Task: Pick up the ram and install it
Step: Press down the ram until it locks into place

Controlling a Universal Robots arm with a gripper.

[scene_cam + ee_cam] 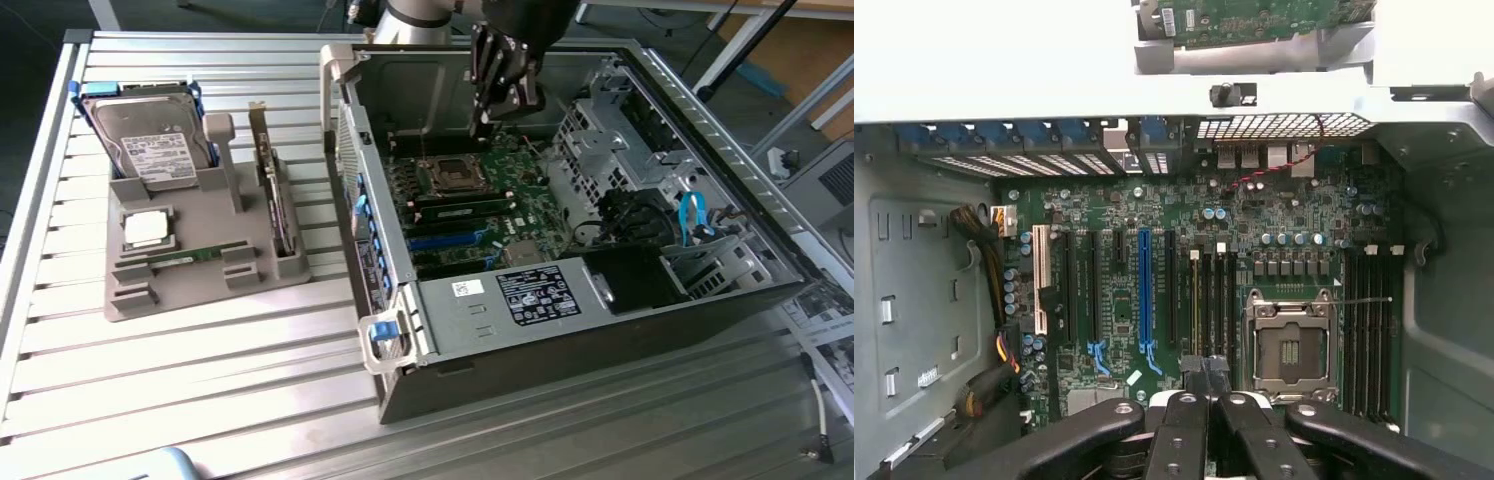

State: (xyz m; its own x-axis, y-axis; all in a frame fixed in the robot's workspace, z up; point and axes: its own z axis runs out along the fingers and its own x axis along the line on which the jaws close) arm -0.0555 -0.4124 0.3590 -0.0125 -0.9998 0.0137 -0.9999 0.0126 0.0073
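**Fig.** The ram, a thin green circuit-board stick, lies flat in a low slot of the grey moulded parts tray. The tray stands just beside the open dark computer case, on the exterior view's left. The tray also holds:
- the square silver processor chip, near the ram;
- the tall dark expansion card, upright on the side nearest the case;
- the silver hard drive in a blue frame, at the end farthest from the camera.

Tray and case both rest on the ribbed aluminium worktop.

The black claw hangs inside the case, high over the green motherboard and next to the empty metal processor socket. Its jaws are fully closed with nothing between them.

The ram is therefore outside the case and well apart from the claw, with the case wall and the upright card between them; the pick-up is judged not yet made.

To do this step well, the jaws should probably be opened before the descent and set across the stick's thin faces near its middle. The lift should run straight up out of the slot. The approach must stay clear of the upright card and the processor chip, since a skewed grip would likely hinder seating the ram later.
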